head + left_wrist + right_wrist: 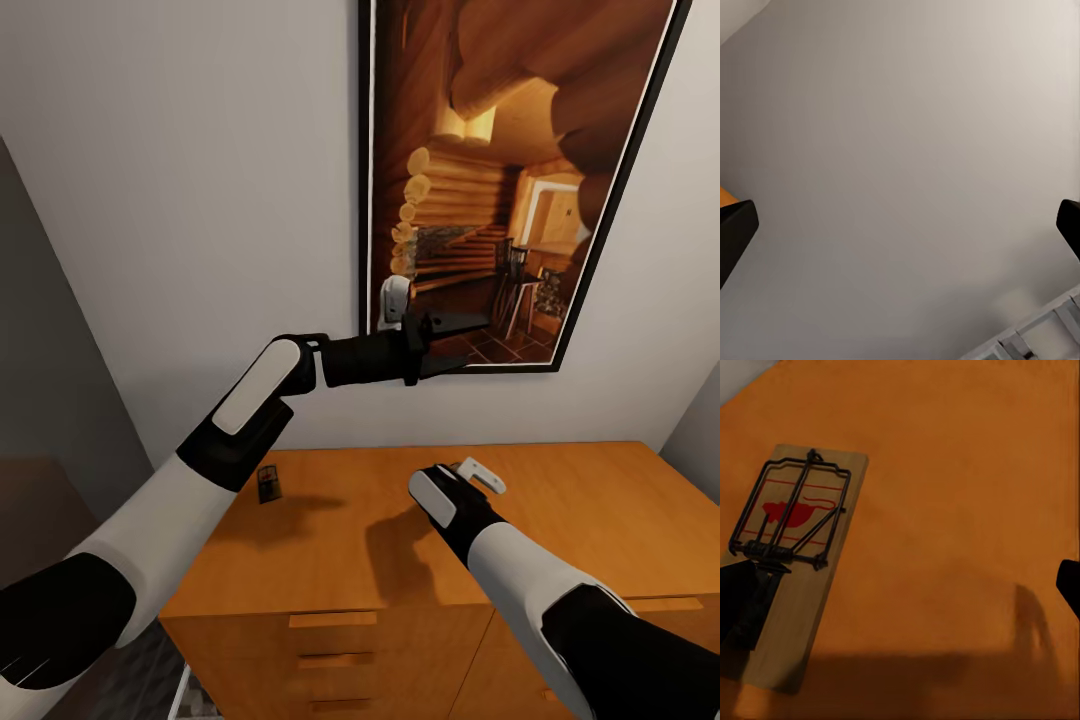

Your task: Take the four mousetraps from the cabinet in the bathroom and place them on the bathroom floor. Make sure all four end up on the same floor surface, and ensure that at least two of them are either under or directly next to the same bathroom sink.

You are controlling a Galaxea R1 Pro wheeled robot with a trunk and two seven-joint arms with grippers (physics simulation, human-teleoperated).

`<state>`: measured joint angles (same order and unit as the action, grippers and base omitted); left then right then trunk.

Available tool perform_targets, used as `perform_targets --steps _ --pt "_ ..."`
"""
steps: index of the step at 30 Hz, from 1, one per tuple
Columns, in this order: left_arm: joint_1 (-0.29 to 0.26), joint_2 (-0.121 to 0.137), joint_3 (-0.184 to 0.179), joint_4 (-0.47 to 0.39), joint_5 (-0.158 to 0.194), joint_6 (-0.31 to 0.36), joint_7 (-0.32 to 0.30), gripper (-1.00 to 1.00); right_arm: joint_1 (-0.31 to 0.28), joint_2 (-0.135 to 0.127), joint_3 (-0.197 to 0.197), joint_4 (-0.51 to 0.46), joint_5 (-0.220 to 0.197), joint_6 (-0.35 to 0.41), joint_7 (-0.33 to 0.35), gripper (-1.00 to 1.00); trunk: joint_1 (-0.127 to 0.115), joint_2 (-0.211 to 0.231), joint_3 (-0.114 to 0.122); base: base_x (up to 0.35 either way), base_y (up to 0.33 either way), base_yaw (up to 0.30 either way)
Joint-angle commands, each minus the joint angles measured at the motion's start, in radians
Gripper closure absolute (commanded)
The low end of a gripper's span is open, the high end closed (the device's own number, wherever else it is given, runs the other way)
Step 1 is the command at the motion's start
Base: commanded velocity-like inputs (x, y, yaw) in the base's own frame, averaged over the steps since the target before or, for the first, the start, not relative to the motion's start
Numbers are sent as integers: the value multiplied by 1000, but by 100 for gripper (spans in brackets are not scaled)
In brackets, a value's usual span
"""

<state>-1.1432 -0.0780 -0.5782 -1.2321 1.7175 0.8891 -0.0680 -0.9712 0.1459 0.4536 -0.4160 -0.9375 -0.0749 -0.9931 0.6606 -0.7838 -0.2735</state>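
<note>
The orange-brown cabinet (600, 520) stands against the wall below me. One mousetrap (268, 484) lies on its top near the back left, just under my left forearm. In the right wrist view another mousetrap (795, 555), a wooden board with dark wire and a red print, lies flat on the cabinet top (960, 495). My right gripper (470, 480) (904, 600) hangs open just above it, with one fingertip (742, 611) over the board's near end. My left gripper (445, 362) (900, 232) is raised, open and empty, facing the bare wall.
A large black-framed picture (500, 180) of a log interior hangs on the wall above the cabinet, right behind my left gripper. Wooden drawer handles (333, 620) show on the cabinet front. A strip of patterned floor (150, 680) shows at the cabinet's left.
</note>
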Motion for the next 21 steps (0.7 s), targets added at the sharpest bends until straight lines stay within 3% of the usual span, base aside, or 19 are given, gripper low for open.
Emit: perform_targets --steps 1,19,20,21 --pt "-1 0 0 1 -6 2 -7 -100 -1 -1 8 -2 -8 -8 -10 -100 0 -1 -1 5 0 0" --pt "-1 -2 0 -2 -6 2 -7 -100 -1 -3 10 -10 0 -6 -110 -100 0 -1 -1 53 92 0" --pt "-1 -2 0 -2 -6 2 -7 -100 -1 -4 10 -10 0 -6 -214 -100 0 -1 -1 9 18 0" --pt "-1 -2 0 -2 -6 2 -7 -100 -1 -4 10 -10 0 -6 -214 -100 0 -1 -1 8 14 0"
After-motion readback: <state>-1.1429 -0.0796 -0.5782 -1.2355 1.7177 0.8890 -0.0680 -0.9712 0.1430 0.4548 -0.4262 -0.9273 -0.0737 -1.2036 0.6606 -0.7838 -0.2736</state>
